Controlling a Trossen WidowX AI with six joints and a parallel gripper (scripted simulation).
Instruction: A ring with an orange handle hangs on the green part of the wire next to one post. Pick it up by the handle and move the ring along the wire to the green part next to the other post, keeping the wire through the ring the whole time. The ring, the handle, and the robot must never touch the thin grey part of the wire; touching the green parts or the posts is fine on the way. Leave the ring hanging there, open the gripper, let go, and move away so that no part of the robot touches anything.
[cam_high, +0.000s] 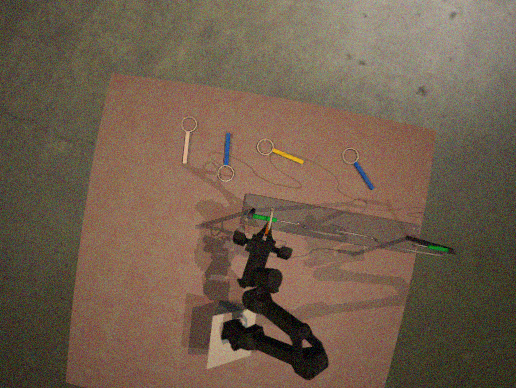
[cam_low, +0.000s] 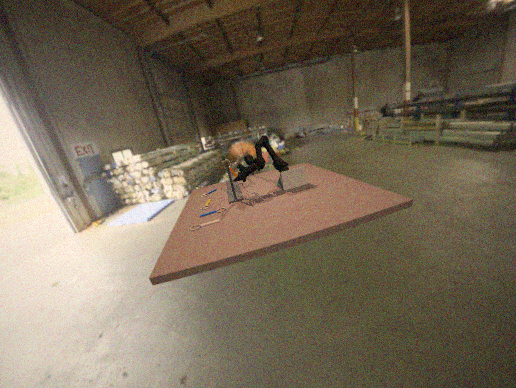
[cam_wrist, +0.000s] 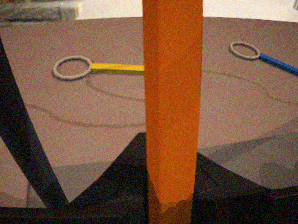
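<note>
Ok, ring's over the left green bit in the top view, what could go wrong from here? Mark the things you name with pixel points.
Grey wire (cam_high: 288, 222) starts just past the green part (cam_high: 259, 217), close to the ring (cam_high: 271, 215); a small drift that way could touch it.

The gripper (cam_high: 267, 235) is shut on the orange handle (cam_high: 267, 230) (cam_wrist: 174, 100); opening it might swing the ring.

The post (cam_high: 251, 212) (cam_low: 232, 185) stands near the fingers, so backing off sideways might bump it.
</note>
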